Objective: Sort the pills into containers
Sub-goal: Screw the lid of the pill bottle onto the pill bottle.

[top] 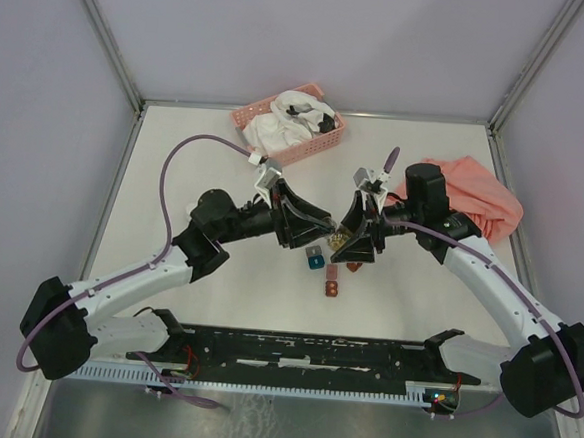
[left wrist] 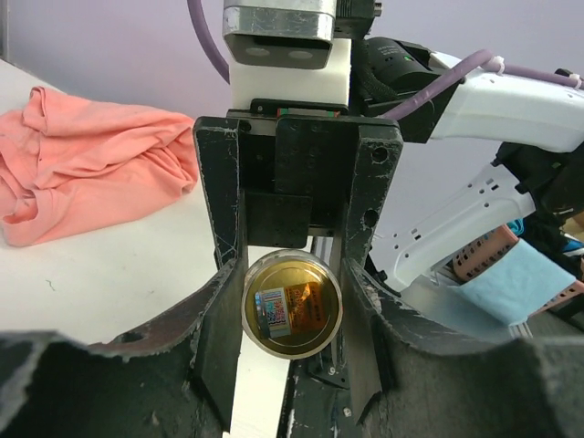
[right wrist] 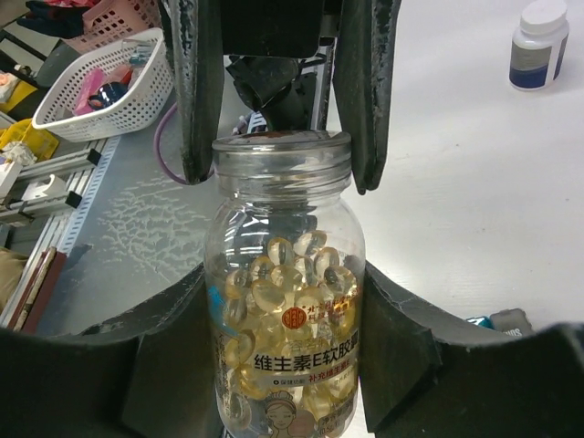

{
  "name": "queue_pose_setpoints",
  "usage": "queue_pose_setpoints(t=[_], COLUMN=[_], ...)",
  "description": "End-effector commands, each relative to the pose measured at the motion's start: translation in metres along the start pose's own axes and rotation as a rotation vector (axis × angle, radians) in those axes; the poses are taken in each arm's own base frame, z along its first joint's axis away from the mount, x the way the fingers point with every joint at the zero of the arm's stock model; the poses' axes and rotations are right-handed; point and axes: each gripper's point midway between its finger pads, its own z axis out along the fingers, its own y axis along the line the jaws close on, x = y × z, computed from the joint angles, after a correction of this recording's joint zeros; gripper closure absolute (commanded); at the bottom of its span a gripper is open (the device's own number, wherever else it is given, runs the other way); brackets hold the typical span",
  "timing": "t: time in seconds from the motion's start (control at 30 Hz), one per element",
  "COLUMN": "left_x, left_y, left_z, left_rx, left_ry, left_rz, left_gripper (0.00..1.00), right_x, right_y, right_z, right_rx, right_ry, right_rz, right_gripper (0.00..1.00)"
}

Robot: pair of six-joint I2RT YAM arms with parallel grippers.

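A clear jar (right wrist: 285, 365) full of amber pills (right wrist: 292, 274) hangs above the table between both arms. My right gripper (right wrist: 285, 301) is shut on the jar's body. The left gripper (left wrist: 290, 274) is shut on the jar's neck; its dark fingers (right wrist: 196, 100) flank the clear rim. In the left wrist view the jar (left wrist: 292, 315) shows end-on as a golden disc. From above, the jar (top: 339, 240) sits between the left gripper (top: 326, 228) and the right gripper (top: 348, 245). The containers lie just below: grey (top: 315, 251), teal (top: 316, 263), and two dark red (top: 332, 272) (top: 331, 288).
A pink slatted basket (top: 289, 124) with white items stands at the back. A salmon cloth (top: 474, 197) lies at the back right. A white-capped bottle (right wrist: 538, 41) stands on a white surface, and a white basket (right wrist: 100, 78) sits beyond a grey strip.
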Motion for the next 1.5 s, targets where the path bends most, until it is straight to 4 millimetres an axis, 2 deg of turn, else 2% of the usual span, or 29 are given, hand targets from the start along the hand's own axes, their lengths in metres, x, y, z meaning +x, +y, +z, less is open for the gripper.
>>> queue_pose_setpoints(t=[0.0, 0.17, 0.23, 0.3, 0.47, 0.6, 0.83, 0.93, 1.07, 1.27, 1.47], left_x=[0.001, -0.020, -0.026, -0.029, -0.031, -0.030, -0.049, -0.050, -0.046, -0.032, -0.033], left_y=[-0.003, 0.019, 0.024, 0.025, 0.021, 0.023, 0.015, 0.017, 0.025, 0.040, 0.046], left_z=[-0.005, -0.014, -0.019, -0.024, -0.041, -0.061, -0.092, -0.090, -0.076, -0.053, -0.034], left_rx=[0.039, -0.124, -0.177, -0.198, -0.226, -0.273, -0.284, -0.282, -0.309, -0.537, -0.690], left_ry=[0.044, -0.049, -0.080, -0.098, -0.131, -0.196, -0.453, -0.477, -0.468, -0.471, -0.502], left_rz=[0.080, 0.076, 0.075, 0.084, 0.105, 0.092, -0.133, -0.253, -0.375, -0.437, -0.476], left_gripper=[0.53, 0.17, 0.09, 0.05, 0.02, 0.01, 0.01, 0.01, 0.00, 0.00, 0.01], right_x=[-0.022, -0.020, -0.020, -0.019, -0.017, -0.015, -0.008, -0.006, -0.005, -0.003, -0.002], right_y=[0.007, 0.005, 0.004, 0.004, 0.002, -0.001, -0.021, -0.032, -0.039, -0.043, -0.044], right_z=[-0.001, -0.002, -0.002, -0.003, -0.004, -0.006, -0.018, -0.024, -0.027, -0.029, -0.028], right_rx=[-0.040, -0.018, -0.012, -0.008, 0.011, 0.045, 0.216, 0.292, 0.337, 0.357, 0.354], right_ry=[-0.039, -0.032, -0.029, -0.027, -0.018, -0.002, 0.066, 0.087, 0.100, 0.109, 0.111], right_rz=[-0.101, -0.114, -0.117, -0.122, -0.138, -0.169, -0.281, -0.320, -0.333, -0.337, -0.333], right_gripper=[0.98, 0.98, 0.98, 0.98, 0.98, 0.98, 0.98, 0.98, 0.98, 0.98, 0.98])
